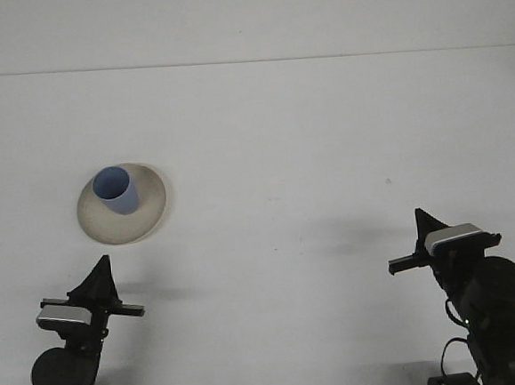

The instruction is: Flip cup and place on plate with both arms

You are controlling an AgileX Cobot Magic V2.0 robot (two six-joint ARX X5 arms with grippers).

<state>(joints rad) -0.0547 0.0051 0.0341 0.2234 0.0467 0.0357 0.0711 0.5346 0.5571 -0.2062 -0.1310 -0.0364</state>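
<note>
A blue cup (115, 189) stands upright with its mouth up on a beige plate (146, 210) at the left of the white table. My left gripper (100, 270) rests low at the front left, a short way in front of the plate, its fingers together in a point. At the front right, my right gripper (419, 220) is far from the cup, also closed to a point. Neither holds anything.
A white table (306, 135) fills the view, with a wall edge along the back. A small dark speck (387, 180) marks the surface at the right.
</note>
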